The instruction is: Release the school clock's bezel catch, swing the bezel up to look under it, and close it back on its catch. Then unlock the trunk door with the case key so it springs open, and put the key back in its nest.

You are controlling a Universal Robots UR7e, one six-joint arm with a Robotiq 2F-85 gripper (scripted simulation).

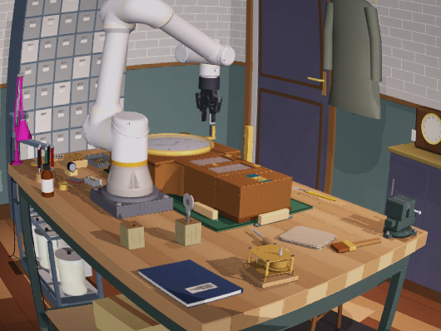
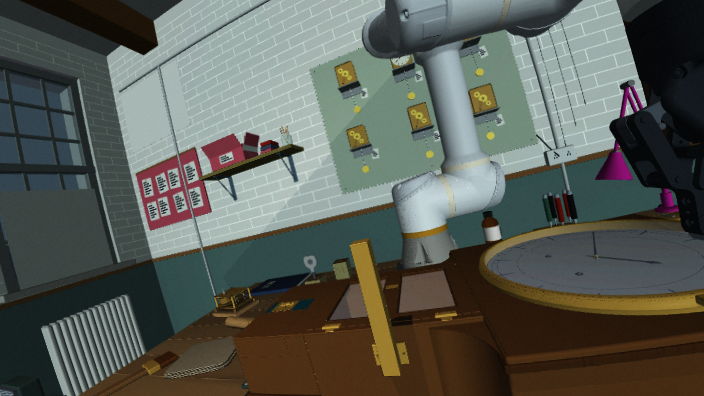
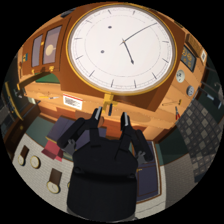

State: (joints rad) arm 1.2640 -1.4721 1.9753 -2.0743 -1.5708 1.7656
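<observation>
The brass bezel [image 1: 179,144] lies flat around the white dial [image 3: 120,47] of the school clock, which rests on its back on the bench, and its small brass catch [image 3: 109,101] sticks out at the bezel's far rim. My gripper [image 3: 111,117] hangs just above that catch, open and empty. The trunk door [image 1: 224,164] with its two glass panes lies closed on the case. The case key [image 1: 188,205] stands upright in its wooden nest block [image 1: 187,232] at the front of the bench.
Behind the clock stand a dark door [image 1: 291,83] and a hanging coat [image 1: 353,54]. A brass upright bar [image 2: 376,307] stands beside the case. A second wooden block [image 1: 132,235], a blue book [image 1: 189,282], a brass movement [image 1: 270,262] and a vise [image 1: 400,215] occupy the bench front.
</observation>
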